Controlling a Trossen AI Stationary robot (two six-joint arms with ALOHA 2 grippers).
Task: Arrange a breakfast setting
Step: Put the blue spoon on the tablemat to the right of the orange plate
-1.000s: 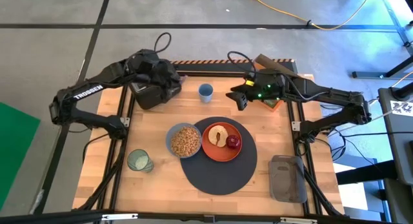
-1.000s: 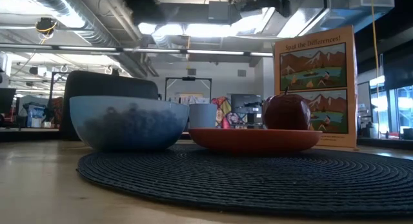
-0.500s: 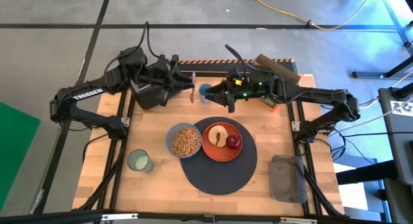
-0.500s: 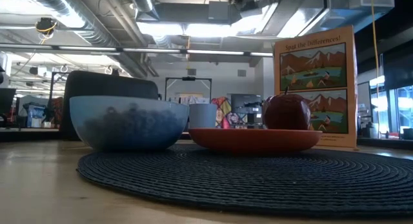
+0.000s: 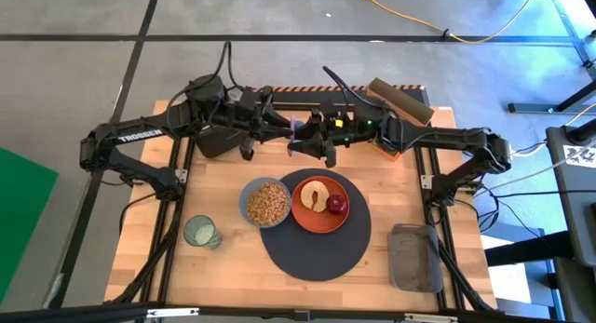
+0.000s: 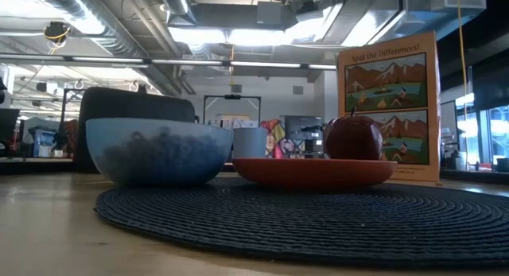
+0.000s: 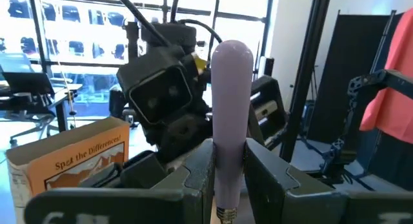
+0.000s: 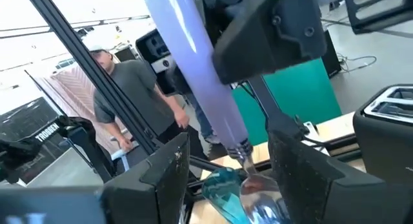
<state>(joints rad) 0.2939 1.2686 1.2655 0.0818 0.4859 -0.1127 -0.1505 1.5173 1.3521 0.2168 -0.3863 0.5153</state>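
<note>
My left gripper [image 5: 279, 127] [image 7: 229, 150] is shut on a spoon [image 5: 295, 127] with a lavender handle, held above the table's far middle. My right gripper [image 5: 312, 141] [image 8: 231, 139] is open and faces it. Its fingers stand on either side of the spoon's metal neck [image 8: 244, 153] without touching. The dark-grey mat [image 5: 317, 244] carries the blue bowl of cereal [image 5: 267, 202] and the orange plate [image 5: 317, 216], which holds a bagel [image 5: 314, 194] and a red apple [image 5: 336, 205]. The green glass cup [image 5: 200, 232] stands at the near left. My left gripper pinches the spoon's lavender handle [image 7: 229, 130] between its two fingers. The handle's rounded free end [image 7: 231, 53] sticks out past the fingers. The spoon's metal bowl [image 8: 258, 199] points down toward the table. The spoon is lifted clear of the table.
The black toaster [image 5: 216, 141] sits at the far left under my left arm. The orange cereal box [image 6: 390, 101] stands at the far right. A small pale-blue cup [image 6: 249, 141] stands behind the plate. A grey tray [image 5: 414, 258] lies at the near right edge. A person [image 8: 122, 88] stands beyond the table.
My left gripper has come from over the toaster toward the table's right, carrying the spoon up and clear. My right gripper has moved toward the table's left until its open fingers straddle the spoon's neck. The mat, bowl and plate have stayed still.
</note>
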